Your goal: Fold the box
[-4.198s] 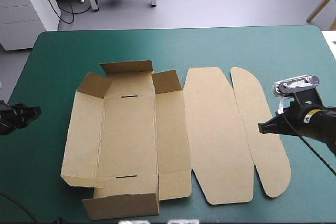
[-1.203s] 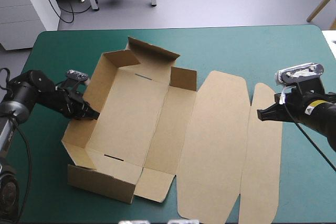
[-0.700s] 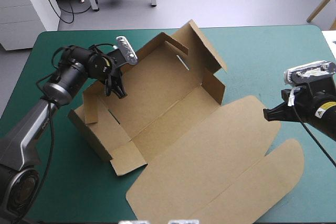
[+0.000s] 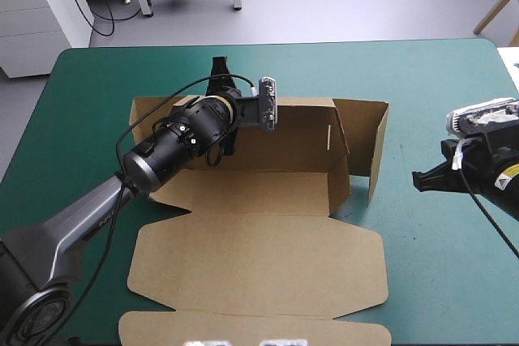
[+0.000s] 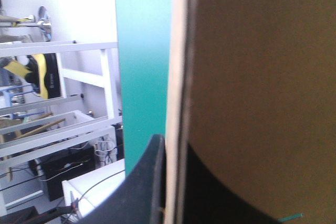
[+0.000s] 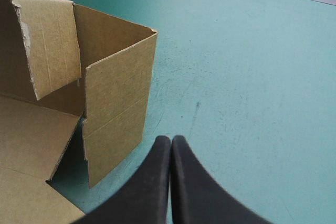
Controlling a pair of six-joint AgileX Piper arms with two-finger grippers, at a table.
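Observation:
The brown box point(image 4: 251, 192) lies mid-table as an open tray, its long far wall point(image 4: 300, 123) upright. Its lid point(image 4: 259, 261) lies flat toward the near edge. My left gripper point(image 4: 219, 70) reaches over the tray from the left and is shut on the far wall's top edge. In the left wrist view the board's edge point(image 5: 176, 51) runs ahead from between the black fingers point(image 5: 152, 182). My right gripper point(image 4: 418, 177) hovers right of the box's right end wall point(image 4: 377, 143), shut and holding nothing. The right wrist view shows that gripper point(image 6: 171, 139) short of the end wall point(image 6: 118, 103).
The lid's tuck flap point(image 4: 243, 331) reaches the table's near edge. Teal-green cover point(image 4: 454, 87) stretches from the box's right end to the table's right edge, and a narrower strip point(image 4: 89, 87) lies to the left of the box.
The box has been swung about a quarter turn, so the lid now points toward the near edge. My left arm moved over the tray to the far wall. The right gripper drifted slightly right.

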